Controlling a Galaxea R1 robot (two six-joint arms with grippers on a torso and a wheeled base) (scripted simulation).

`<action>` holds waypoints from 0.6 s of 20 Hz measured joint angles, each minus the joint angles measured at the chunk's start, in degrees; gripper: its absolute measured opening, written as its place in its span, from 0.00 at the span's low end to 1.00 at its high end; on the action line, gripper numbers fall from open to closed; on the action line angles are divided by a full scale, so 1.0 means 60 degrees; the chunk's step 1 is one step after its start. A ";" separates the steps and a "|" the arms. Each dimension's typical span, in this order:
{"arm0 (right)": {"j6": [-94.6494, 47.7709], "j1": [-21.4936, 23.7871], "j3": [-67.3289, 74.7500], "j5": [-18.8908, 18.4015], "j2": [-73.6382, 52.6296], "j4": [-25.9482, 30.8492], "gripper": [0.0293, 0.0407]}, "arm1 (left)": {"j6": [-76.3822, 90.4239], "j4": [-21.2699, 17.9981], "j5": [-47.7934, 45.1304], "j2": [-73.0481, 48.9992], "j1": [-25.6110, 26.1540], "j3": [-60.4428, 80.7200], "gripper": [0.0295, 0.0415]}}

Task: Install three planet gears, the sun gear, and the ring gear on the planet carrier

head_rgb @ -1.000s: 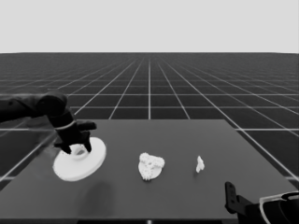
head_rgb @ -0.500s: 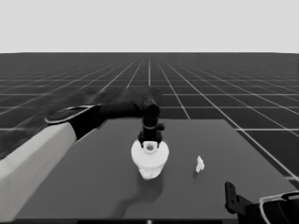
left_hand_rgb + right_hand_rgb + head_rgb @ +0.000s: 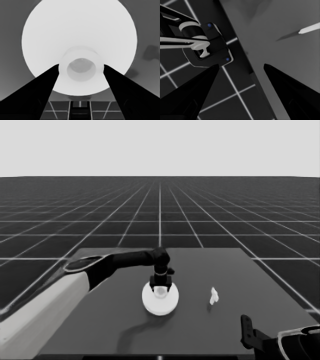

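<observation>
We are gripping the ring gear by its hub with our left gripper at the table's centre; our right gripper is idling, fingers apart.

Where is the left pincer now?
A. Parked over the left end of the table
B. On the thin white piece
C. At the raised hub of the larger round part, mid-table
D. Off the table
C: the left pincer straddles the raised hub of the larger round part at mid-table, one finger on each side.
</observation>
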 joint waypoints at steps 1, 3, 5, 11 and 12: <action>0.0000 0.0000 0.0000 0.0000 0.0000 0.0000 0.81 | 0.0054 0.0000 0.0000 -0.0005 0.0045 -0.0004 0.44; 0.0000 0.0000 0.0000 0.0000 0.0000 0.0000 0.81 | 0.0193 -0.0001 -0.0001 -0.0008 0.0084 -0.0007 0.44; 0.0000 0.0000 0.0000 0.0000 0.0000 0.0000 0.81 | 0.0350 -0.0001 0.0000 -0.0010 0.0097 -0.0009 0.44; 0.0000 0.0000 0.0000 0.0000 0.0000 0.0000 0.81 | 0.0845 -0.0001 0.0000 -0.0011 0.0102 -0.0010 0.44; 0.0000 0.0000 0.0000 0.0000 0.0000 0.0000 0.81 | 0.0928 -0.0001 -0.0001 -0.0011 0.0102 -0.0009 0.44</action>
